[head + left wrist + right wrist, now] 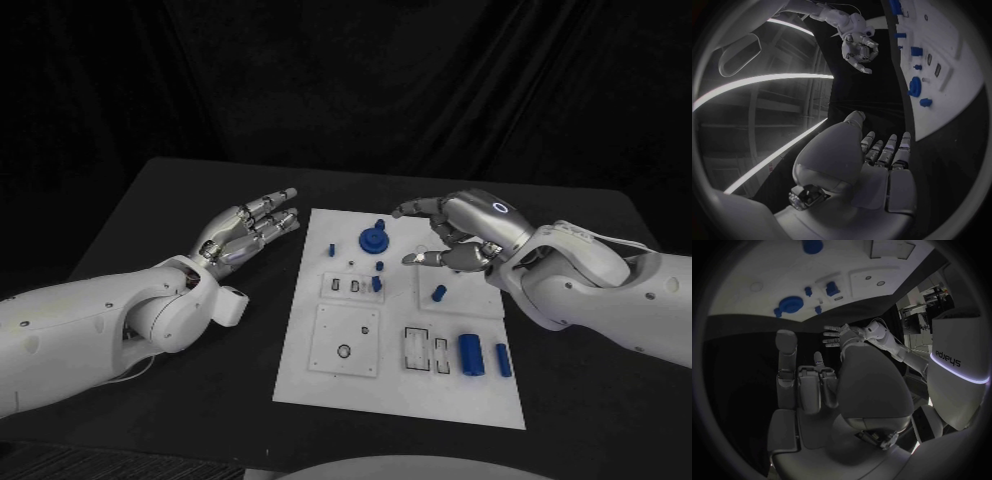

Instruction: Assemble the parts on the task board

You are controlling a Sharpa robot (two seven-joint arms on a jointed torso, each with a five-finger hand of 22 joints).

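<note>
Black cloth hangs behind a black table [173,200]. On the right hand [464,232] the fingers [415,207] are curled loosely and apart, holding nothing, over the far right part of the white board [397,385]. On the left hand [248,230] the fingers [274,205] lie straight, side by side, empty, just beside the board's left edge. Blue parts lie scattered: a round knob [374,240] near the far end, two cylinders [470,349] near the right edge. No part is picked up yet; the right hand likely must lower and close on a small piece below it.

One word can be read, "sharpa" (upside down as shown), on a white panel [962,357] above a glowing band.
</note>
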